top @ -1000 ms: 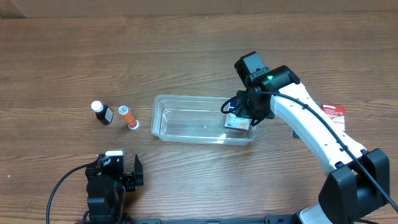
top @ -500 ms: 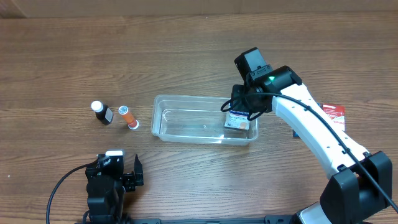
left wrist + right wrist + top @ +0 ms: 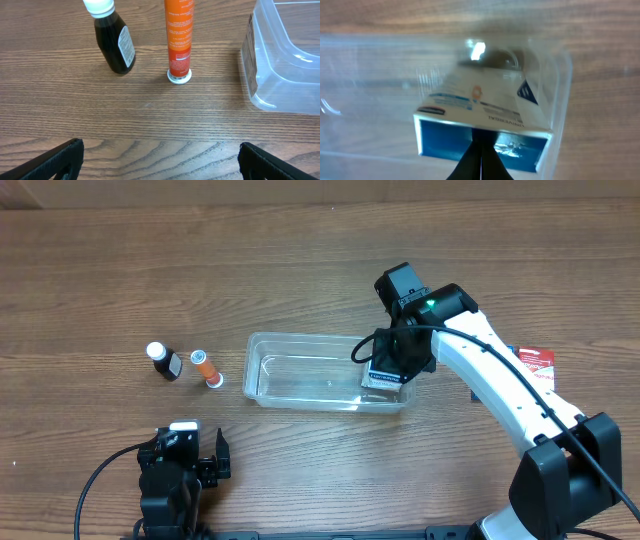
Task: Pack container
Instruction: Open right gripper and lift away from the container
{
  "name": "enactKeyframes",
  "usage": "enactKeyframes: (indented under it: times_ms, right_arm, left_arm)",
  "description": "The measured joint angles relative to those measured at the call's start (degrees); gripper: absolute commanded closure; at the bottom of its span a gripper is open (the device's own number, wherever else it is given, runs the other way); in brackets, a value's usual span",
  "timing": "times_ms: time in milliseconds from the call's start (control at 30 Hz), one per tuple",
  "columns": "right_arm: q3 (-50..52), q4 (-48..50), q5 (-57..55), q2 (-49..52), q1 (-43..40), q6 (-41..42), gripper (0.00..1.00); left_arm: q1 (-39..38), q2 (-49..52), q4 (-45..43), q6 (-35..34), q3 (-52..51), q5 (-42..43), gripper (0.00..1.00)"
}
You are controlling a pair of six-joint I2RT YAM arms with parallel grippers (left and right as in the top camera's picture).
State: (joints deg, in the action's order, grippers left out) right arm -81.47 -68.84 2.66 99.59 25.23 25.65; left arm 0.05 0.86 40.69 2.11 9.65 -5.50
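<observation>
Container sits mid-frame in the overhead view, long side running left to right, flat on the wood table. It is clear plastic with rounded corners. In your left wrist view its near corner fills the right edge. The right wrist view looks down through its open top.

Only 1 item is inside: a white-and-blue box at the right end of the tub, against the end wall. In the right wrist view the box looks tilted, with its blue end face toward the camera.

Your right gripper is directly over that box. Its fingers are pressed nearly together with only a hairline between them, tips at the blue face. You cannot tell whether they pinch any part of the box.

Left of the tub, apart from it, are 2 items: an orange tube upright on its white cap, and beside it a dark bottle with a white cap. They are close together but not touching.

Your left gripper is at the lower left of the overhead view. Its fingers are spread wide and hold nothing; the tips show at both bottom corners of the wrist view.

A red-and-white packet lies at the right, partly behind your right arm.
</observation>
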Motion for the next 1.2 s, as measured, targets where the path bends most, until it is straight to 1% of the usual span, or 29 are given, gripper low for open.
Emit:
enactKeyframes:
  times_ms: [167,333,500,633,733,833,1067,1200]
  right_arm:
    - [0.0,-5.4,0.4,-0.2,0.9,0.0,0.96]
    - [0.2,-12.1,0.5,-0.2,4.7,0.0,0.96]
    - [0.2,-7.4,0.6,-0.8,7.8,0.0,0.96]
    - [0.2,-4.2,0.4,-5.3,7.8,0.0,0.96]
    - [0.2,-4.0,-0.1,-9.1,7.4,0.0,0.96]
    - [0.5,-2.2,-0.5,-9.6,7.1,-0.2,0.96]
    - [6.3,3.9,-2.0,-9.6,6.8,-0.2,0.96]
    - [11.0,6.0,-2.0,-9.6,5.0,-0.2,0.96]
  left_arm:
    - [0.0,0.0,0.0,0.0,0.0,0.0,0.00]
    - [0.0,0.0,0.0,0.0,0.0,0.0,0.00]
    - [0.0,0.0,0.0,0.0,0.0,0.0,0.00]
    - [0.0,0.0,0.0,0.0,0.0,0.0,0.00]
    - [0.0,0.0,0.0,0.0,0.0,0.0,0.00]
    - [0.0,0.0,0.0,0.0,0.0,0.0,0.00]
    - [0.0,0.0,0.0,0.0,0.0,0.0,0.00]
    - [0.0,0.0,0.0,0.0,0.0,0.0,0.00]
